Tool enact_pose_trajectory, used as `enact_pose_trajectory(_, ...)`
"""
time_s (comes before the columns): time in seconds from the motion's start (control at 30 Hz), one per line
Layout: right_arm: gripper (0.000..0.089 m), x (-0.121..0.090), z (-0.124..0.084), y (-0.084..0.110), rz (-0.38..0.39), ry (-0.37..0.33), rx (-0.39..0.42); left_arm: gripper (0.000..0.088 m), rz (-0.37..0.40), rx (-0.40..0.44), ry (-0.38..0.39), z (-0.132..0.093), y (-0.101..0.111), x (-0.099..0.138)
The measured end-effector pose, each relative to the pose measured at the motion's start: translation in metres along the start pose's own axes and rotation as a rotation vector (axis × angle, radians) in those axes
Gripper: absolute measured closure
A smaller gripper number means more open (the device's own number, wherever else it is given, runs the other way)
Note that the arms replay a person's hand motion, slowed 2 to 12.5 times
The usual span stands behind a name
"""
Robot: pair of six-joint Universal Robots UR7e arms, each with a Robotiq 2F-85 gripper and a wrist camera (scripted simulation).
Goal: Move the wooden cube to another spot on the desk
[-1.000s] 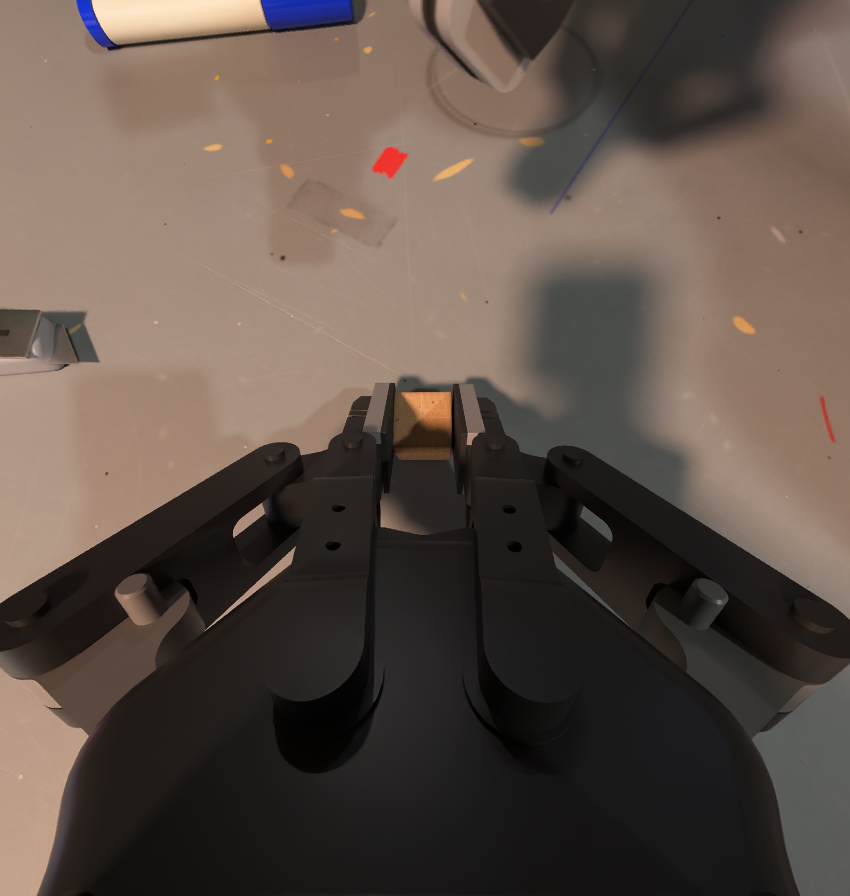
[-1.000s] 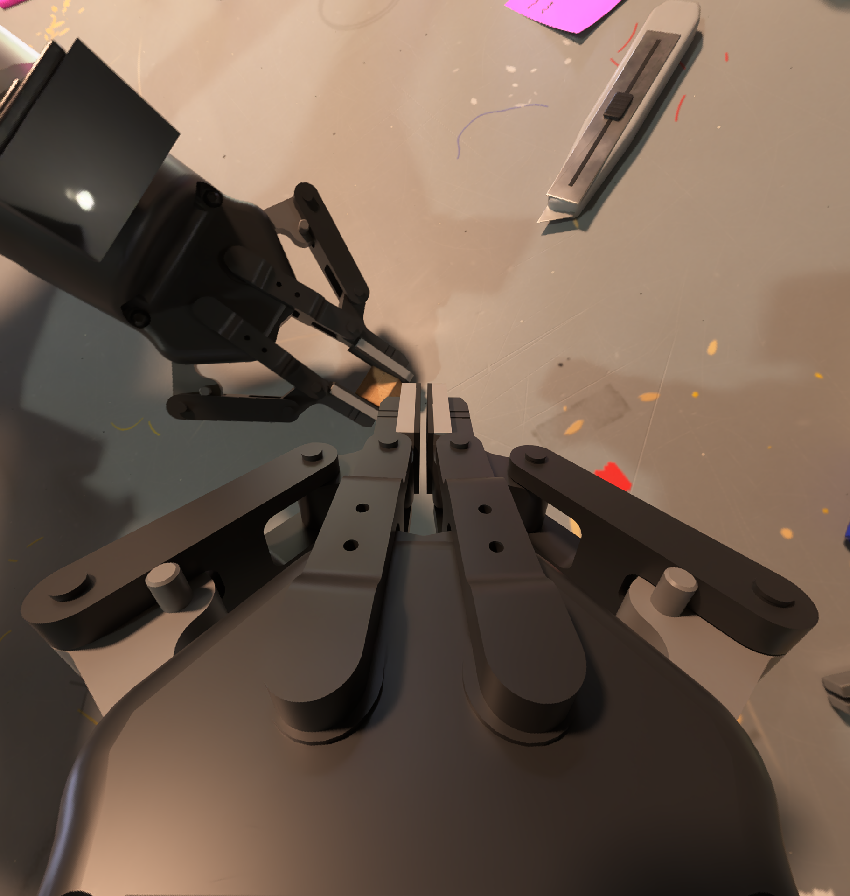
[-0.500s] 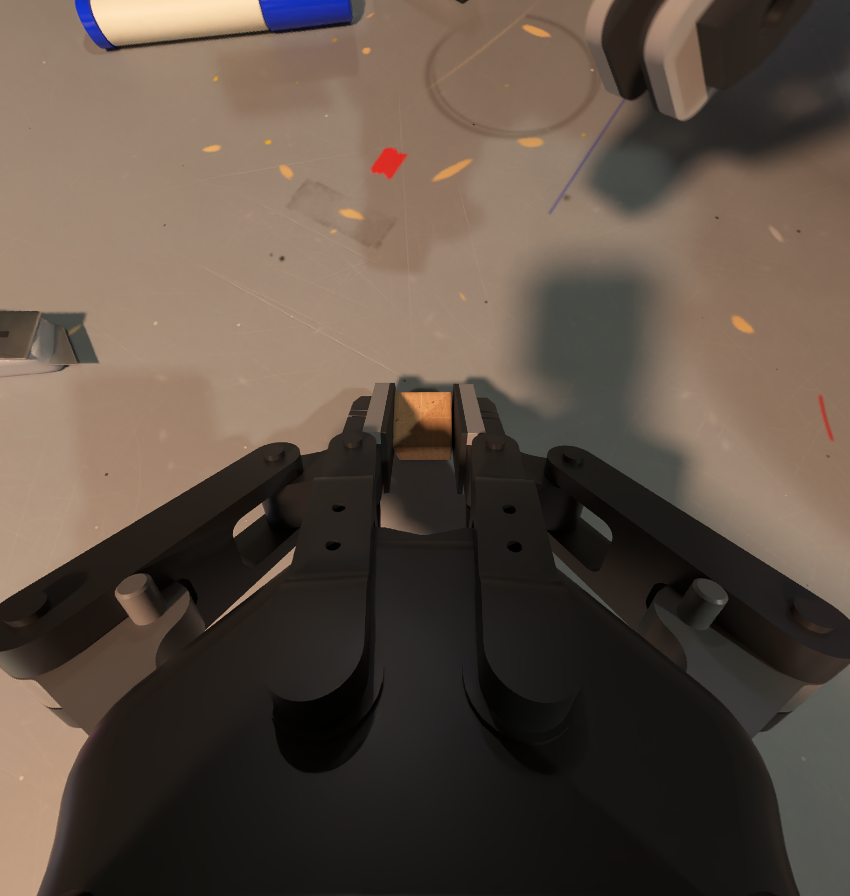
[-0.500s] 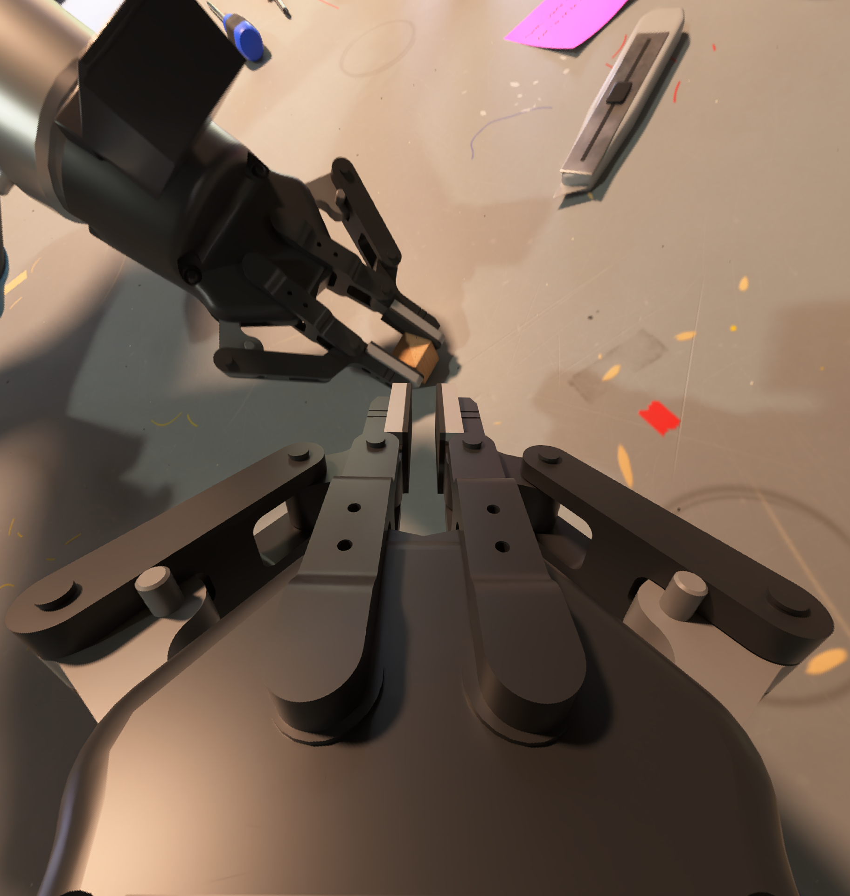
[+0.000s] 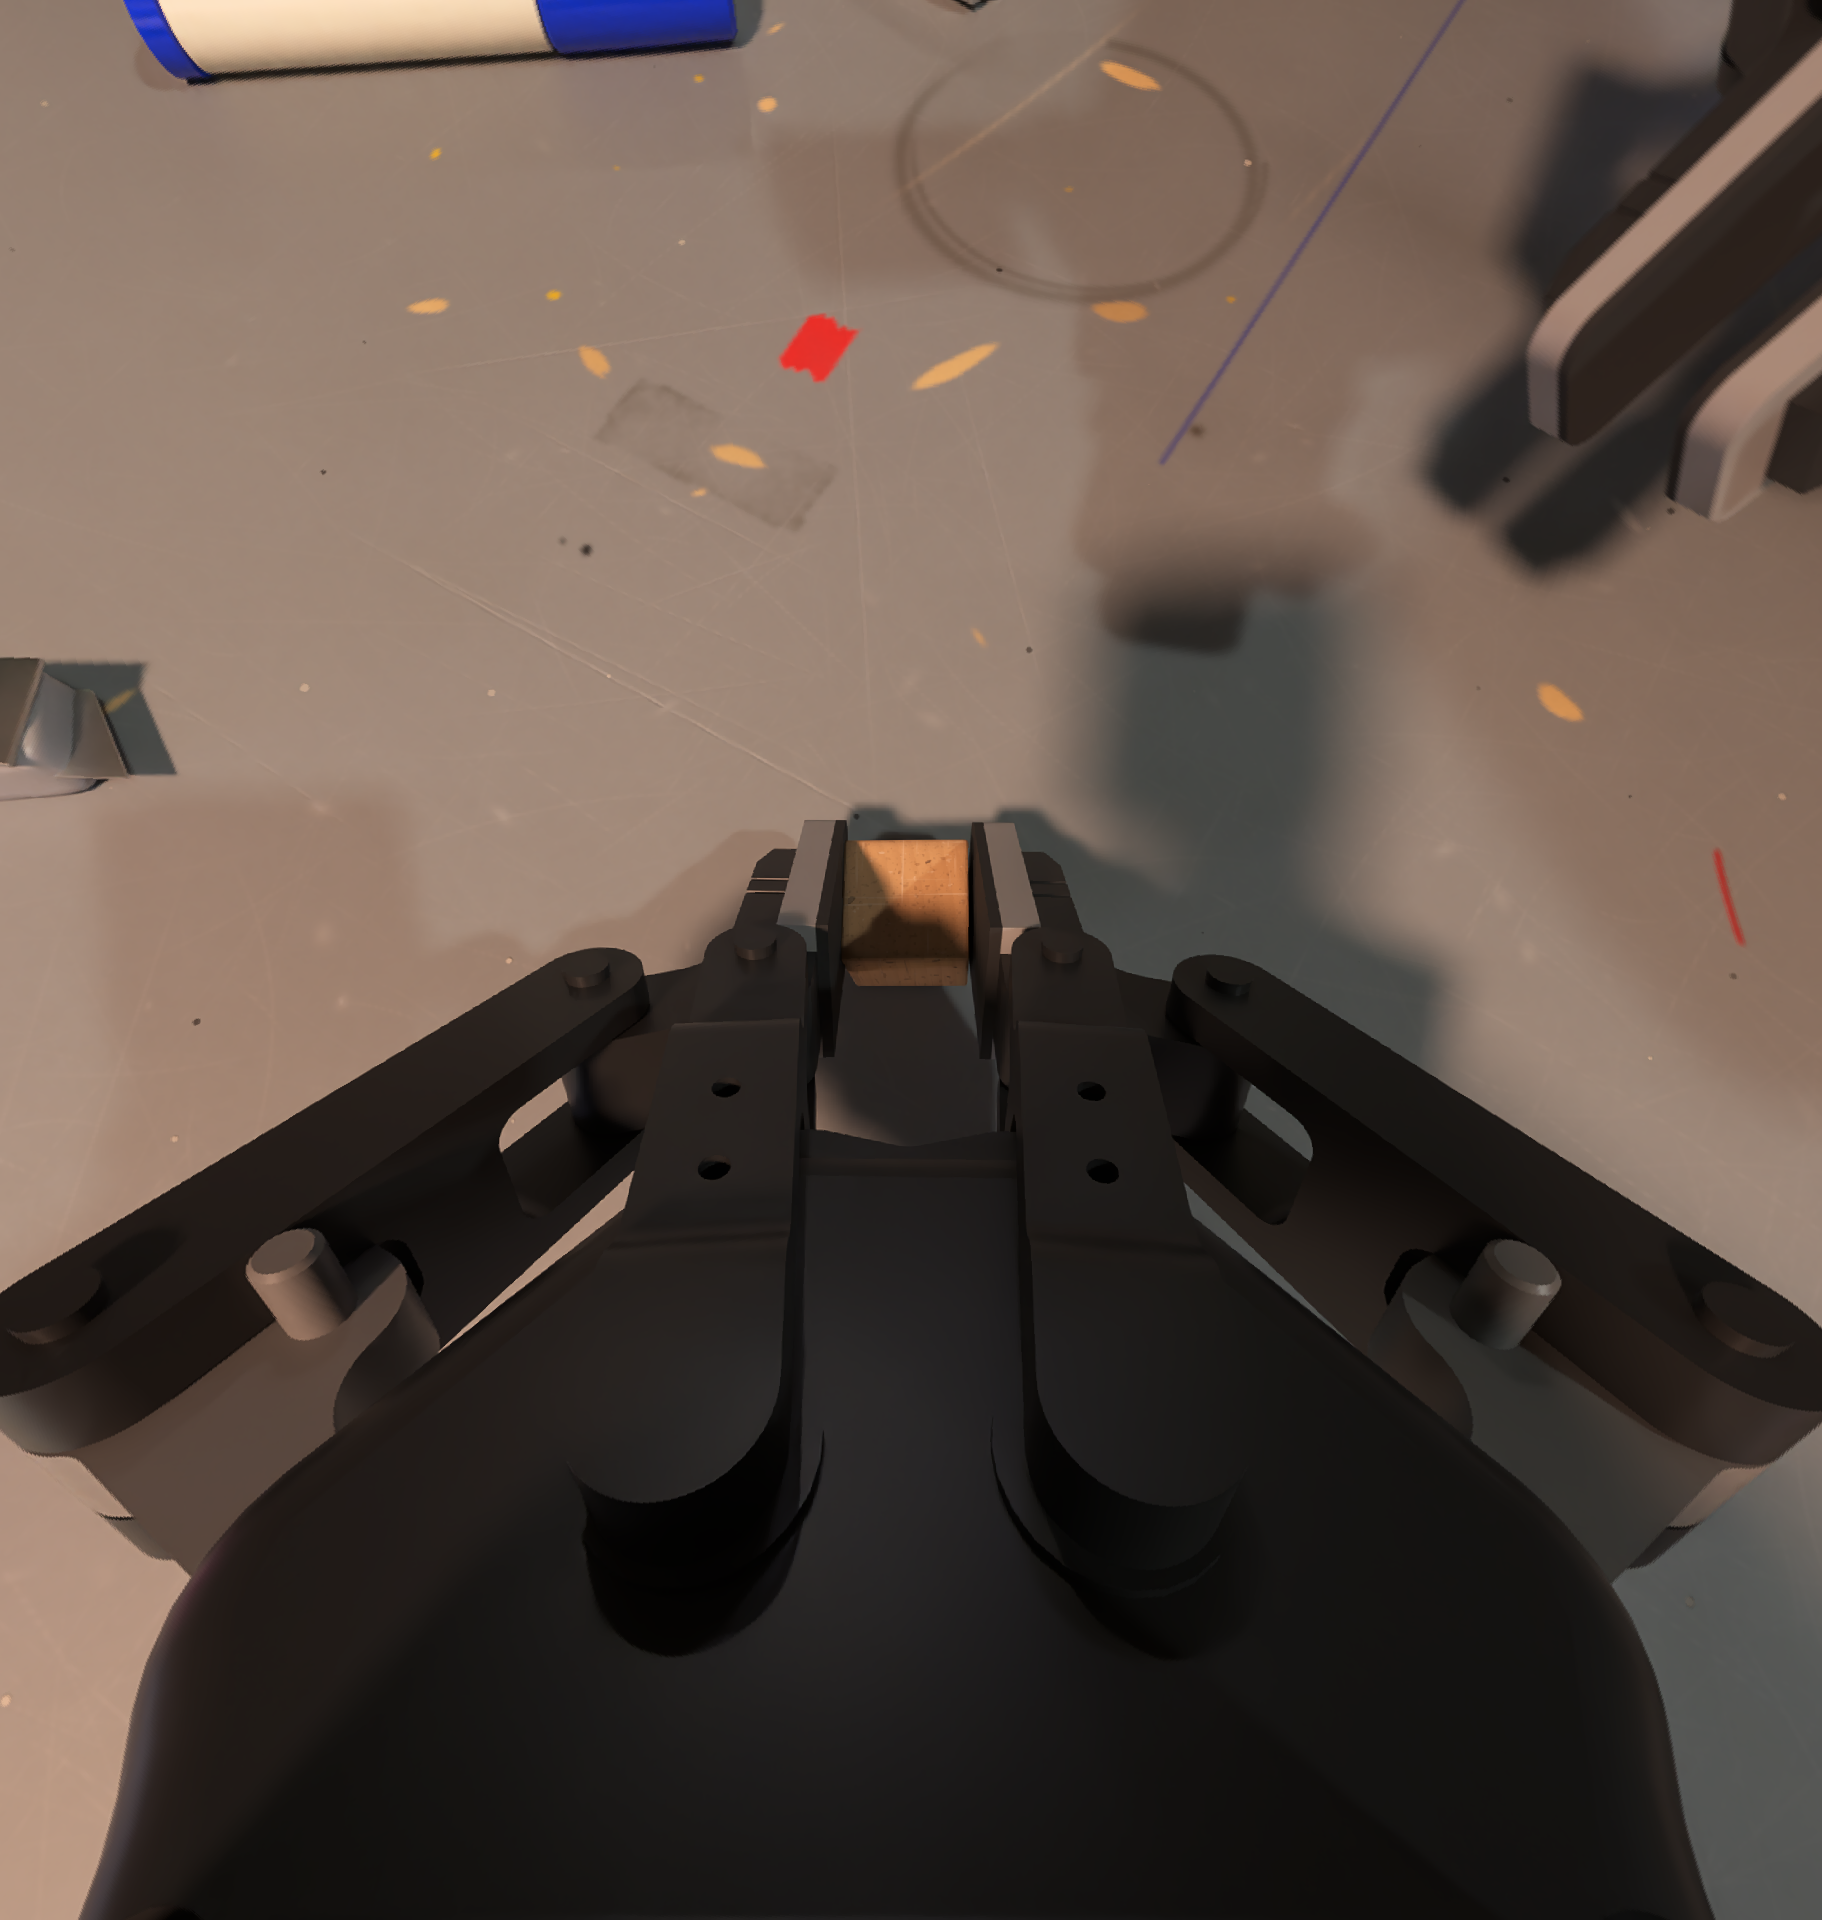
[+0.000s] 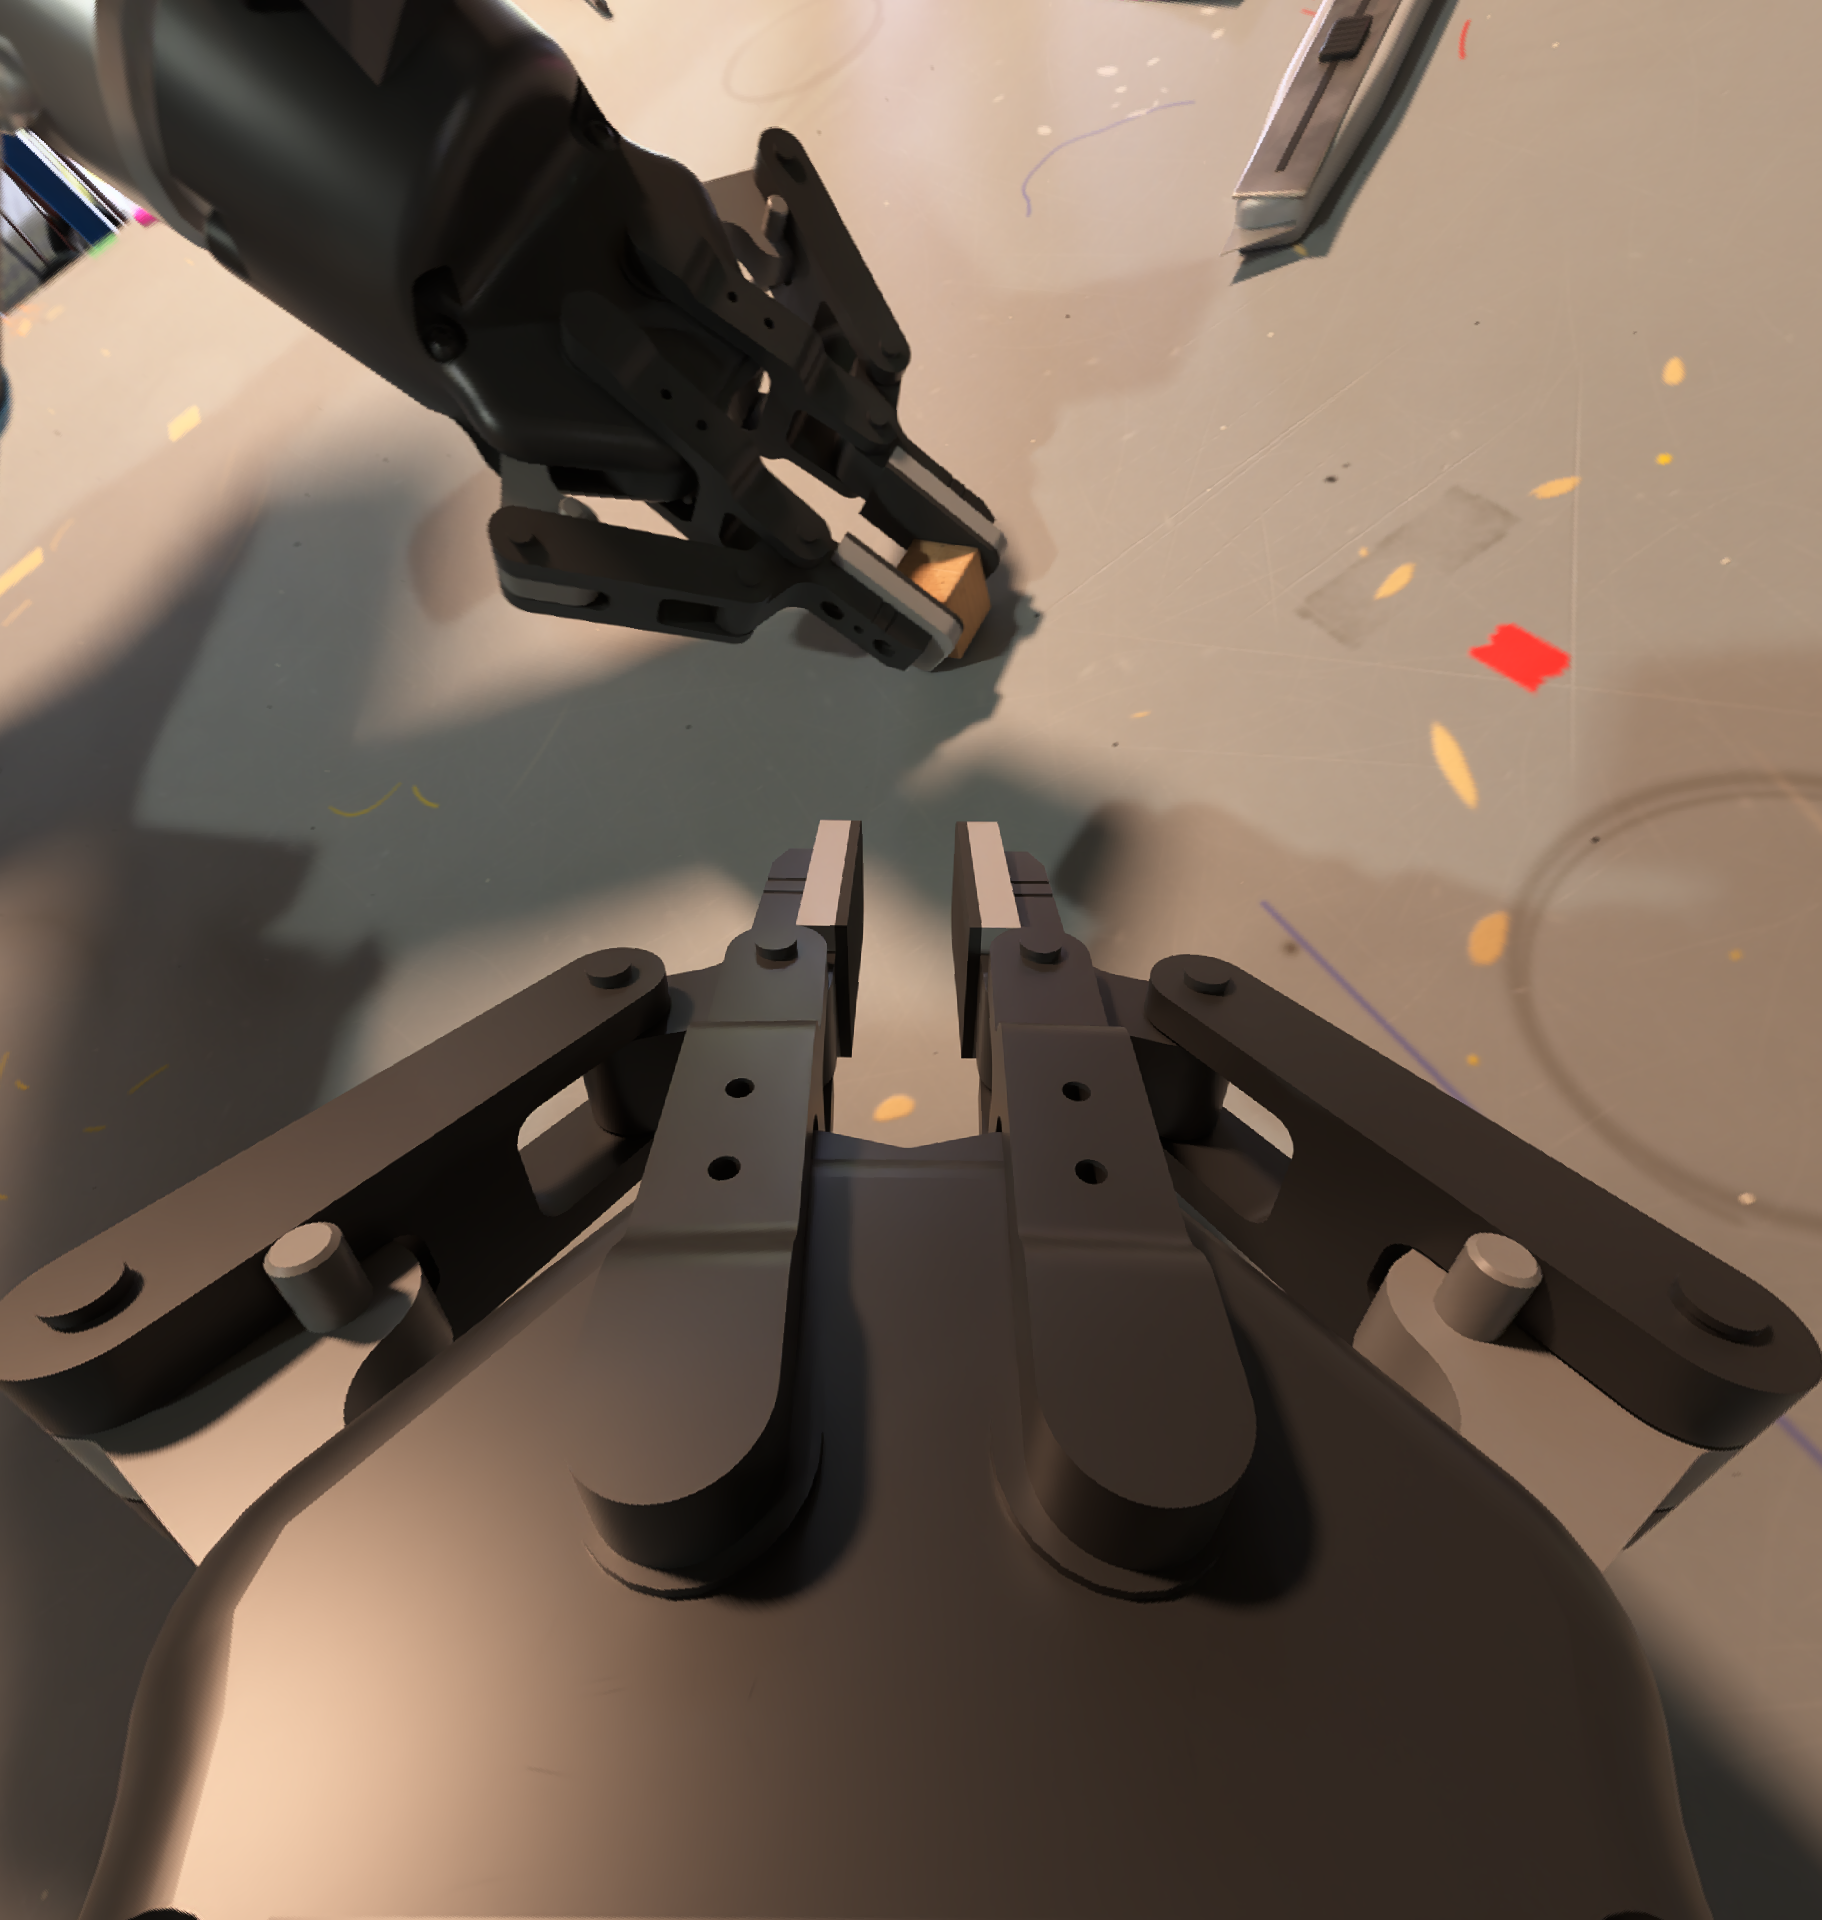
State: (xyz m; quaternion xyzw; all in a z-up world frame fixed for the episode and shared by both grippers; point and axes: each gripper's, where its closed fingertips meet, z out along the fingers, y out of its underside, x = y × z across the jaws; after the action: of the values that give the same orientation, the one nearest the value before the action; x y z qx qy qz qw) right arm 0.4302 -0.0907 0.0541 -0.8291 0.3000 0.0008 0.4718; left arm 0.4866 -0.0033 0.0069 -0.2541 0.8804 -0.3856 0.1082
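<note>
Gripping the wooden cube (image 5: 905, 906) between both pads, the left claw (image 5: 907, 894) sits low at the worktop (image 5: 471, 623). From the right wrist view the cube (image 6: 951, 588) looks to rest on or just above the surface; its shadow joins it, so I cannot tell whether it is lifted. The pads press on two opposite flat faces, near the fingertips. That is a sound hold for a small block: square faces, no twist visible.

Right claw (image 6: 907, 883) holds nothing, its jaws a narrow gap apart, with bare worktop showing between them. It hangs well apart from the cube, pointed roughly toward it. My guess is it is kept clear so the left arm has room to carry.

Other things around:
- box cutter (image 6: 1312, 114) lying flat, far side, well apart from the cube
- blue-and-cream tube (image 5: 439, 26) on its side at the top edge of the left wrist view
- red scrap (image 5: 819, 346) and a faint ring mark (image 5: 1078, 166) on the surface ahead of the left claw

Judgement: grasp made, transport not yet evident. Open surface lies ahead of the left claw; the set-down should steer clear of the cutter and the right claw.
</note>
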Motion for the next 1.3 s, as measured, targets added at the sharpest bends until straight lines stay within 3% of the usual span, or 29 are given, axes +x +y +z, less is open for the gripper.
enact_pose_trajectory(0.4,0.0729,-0.027,-0.014,0.003,0.095,-0.091,0.123,0.0673,0.042,-0.001,0.001,0.000,0.001,0.004)
enact_pose_trajectory(0.73,0.0728,-0.033,-0.027,-0.015,0.082,-0.127,0.238,0.0673,0.115,0.004,0.040,-0.004,0.003,0.018)
enact_pose_trajectory(1.03,0.0724,-0.023,-0.033,-0.014,0.114,-0.113,0.236,0.0673,0.123,0.004,0.129,-0.009,0.007,0.039)
enact_pose_trajectory(1.3,0.0723,-0.013,-0.035,-0.008,0.147,-0.084,0.215,0.0673,0.188,-0.004,0.191,-0.014,0.010,0.057)
